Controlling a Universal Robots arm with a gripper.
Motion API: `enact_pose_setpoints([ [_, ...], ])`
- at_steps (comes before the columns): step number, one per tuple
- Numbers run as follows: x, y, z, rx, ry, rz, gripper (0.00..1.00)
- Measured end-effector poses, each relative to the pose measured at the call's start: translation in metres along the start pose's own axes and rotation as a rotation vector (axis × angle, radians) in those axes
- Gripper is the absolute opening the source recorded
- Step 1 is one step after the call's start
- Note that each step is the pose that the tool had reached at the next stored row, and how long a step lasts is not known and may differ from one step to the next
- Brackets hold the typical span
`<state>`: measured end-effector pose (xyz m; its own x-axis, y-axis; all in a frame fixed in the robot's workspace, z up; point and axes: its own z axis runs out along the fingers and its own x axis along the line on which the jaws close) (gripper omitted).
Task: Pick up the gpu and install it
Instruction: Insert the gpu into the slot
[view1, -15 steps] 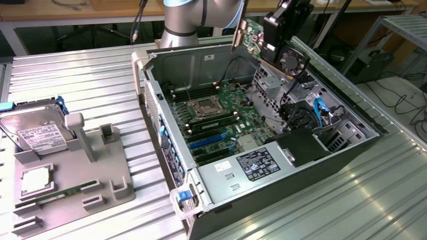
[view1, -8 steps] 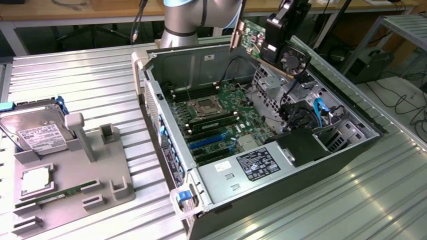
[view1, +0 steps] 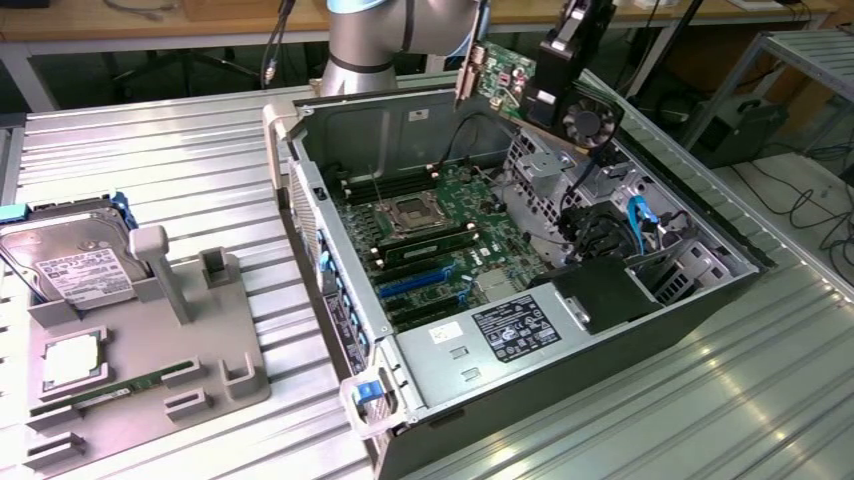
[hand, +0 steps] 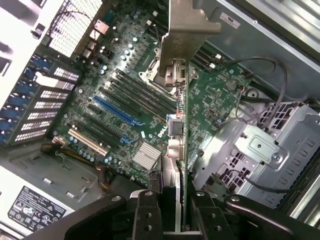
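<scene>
Gpu (view1: 514, 75) hangs in the air, up over the open computer case (view1: 400, 125) on the surface. My claw (hand: 172, 205) is squeezed shut on its edge, above the green board (hand: 125, 75).

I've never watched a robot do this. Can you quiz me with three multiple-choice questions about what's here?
1. Where is the hard drive? A on the floor; B on the grey holder; C on a chair.
2. The gpu's fan is: A white; B red; C black.
3. The gripper is: A shut on the gpu; B open, empty; C holding a cable.
Answers: B, it rests in the holder at the exterior view's left; C, the round fan is black; A, the card sits clamped between the fingers above the open case.
</scene>
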<state>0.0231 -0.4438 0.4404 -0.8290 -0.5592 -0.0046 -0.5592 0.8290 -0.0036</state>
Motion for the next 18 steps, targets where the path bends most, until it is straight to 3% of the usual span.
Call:
enact_pose_setpoints([
  [18,0.0005,0.0003,0.0000,-0.0011,-0.0009,-0.252,0.28],
])
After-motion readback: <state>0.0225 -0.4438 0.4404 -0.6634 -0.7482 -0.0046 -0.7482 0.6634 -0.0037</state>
